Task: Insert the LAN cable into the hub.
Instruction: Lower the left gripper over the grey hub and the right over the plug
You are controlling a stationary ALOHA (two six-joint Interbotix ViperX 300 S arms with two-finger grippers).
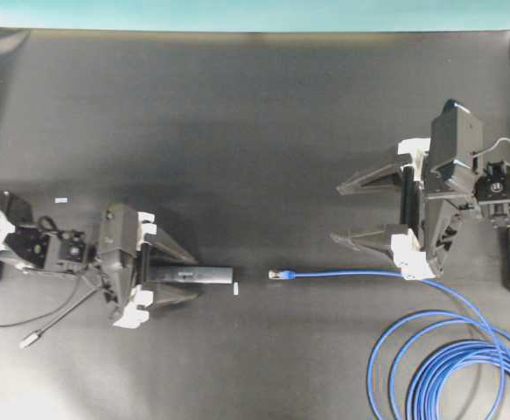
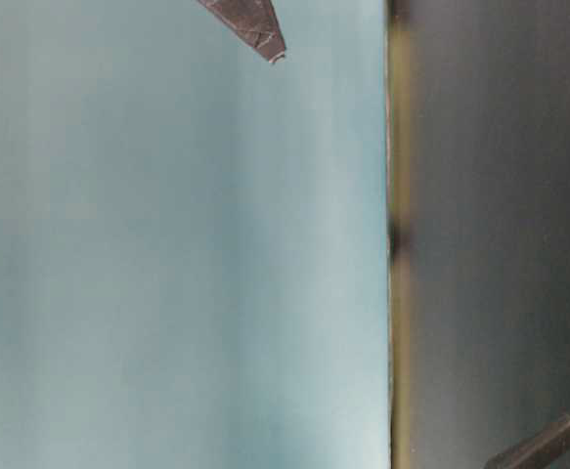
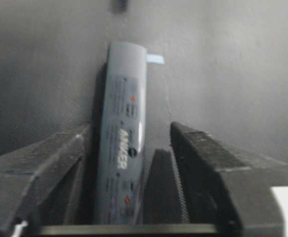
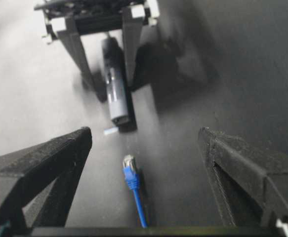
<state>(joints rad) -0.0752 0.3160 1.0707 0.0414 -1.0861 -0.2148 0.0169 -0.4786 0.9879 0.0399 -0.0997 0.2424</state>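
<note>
While hub [image 1: 192, 275] lies between left gripper [image 1: 187, 276] fingers | LAN cable [image 1: 342, 275] beside right gripper [image 1: 337, 213]

My left gripper [image 1: 185, 273]: low over the table, wrist level, fingers pointing toward the middle, jaws parted and straddling the hub [image 3: 121, 143]. One finger [image 3: 40, 163] sits right against the hub's side; the other [image 3: 218, 163] stands off it with a visible gap (so not clamped).

My right gripper [image 1: 346, 212]: jaws spread wide, nothing between them, fingers pointing toward the middle. The arm comes in from the right edge, the wrist held above the table with the fingers sloping downward.
</note>
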